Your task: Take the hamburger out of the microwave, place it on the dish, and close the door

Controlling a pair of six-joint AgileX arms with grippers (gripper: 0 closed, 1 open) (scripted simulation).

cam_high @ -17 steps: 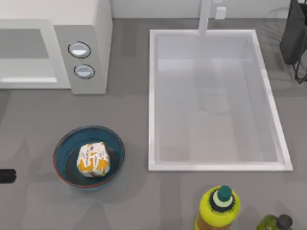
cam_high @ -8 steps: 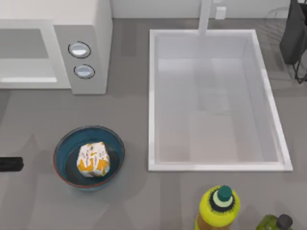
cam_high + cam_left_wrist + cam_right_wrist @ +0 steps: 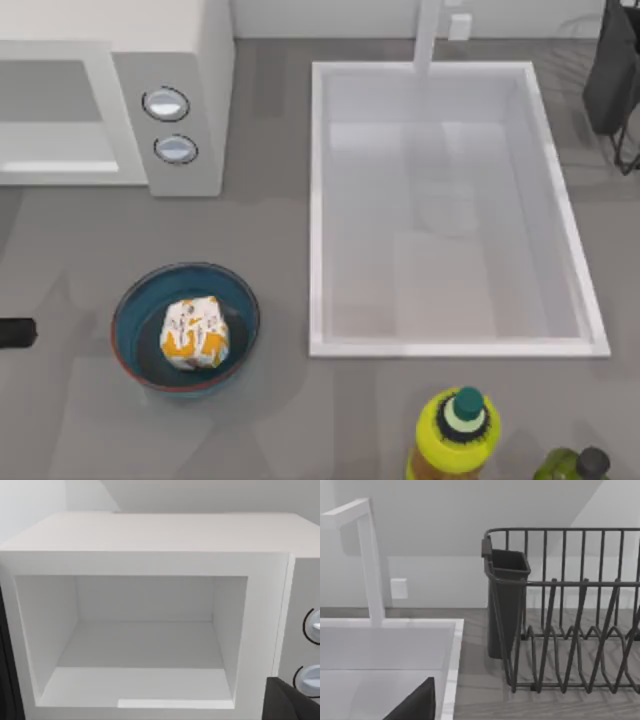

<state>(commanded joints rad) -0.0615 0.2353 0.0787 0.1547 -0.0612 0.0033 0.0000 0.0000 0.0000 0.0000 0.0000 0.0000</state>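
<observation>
The hamburger (image 3: 193, 333), wrapped in white and orange paper, lies inside the dish (image 3: 135, 300), a blue bowl on the counter in front of the microwave (image 3: 190, 60). In the left wrist view the microwave (image 3: 150, 535) faces me with its cavity open and bare. The open door is partly in view at the left edge. My left gripper (image 3: 145, 690) hovers in front of that opening, open, one dark finger (image 3: 292, 702) at the view's right edge, holding nothing. A black part of my left arm (image 3: 15, 332) shows at the counter's left edge, left of the dish. A dark tip of my right gripper (image 3: 415, 705) shows over the sink's corner.
A large white sink (image 3: 315, 200) with a faucet (image 3: 428, 35) takes up the counter's right half. A yellow-green bottle (image 3: 455, 430) and a darker bottle (image 3: 580, 465) stand at the front right. A dark dish rack (image 3: 615, 70) with a utensil cup (image 3: 507, 595) stands at the back right.
The black part of my left arm at the left edge has moved toward the microwave, reaching a little farther in half a second ago and now drawn back left. The hamburger and dish have stayed put.
</observation>
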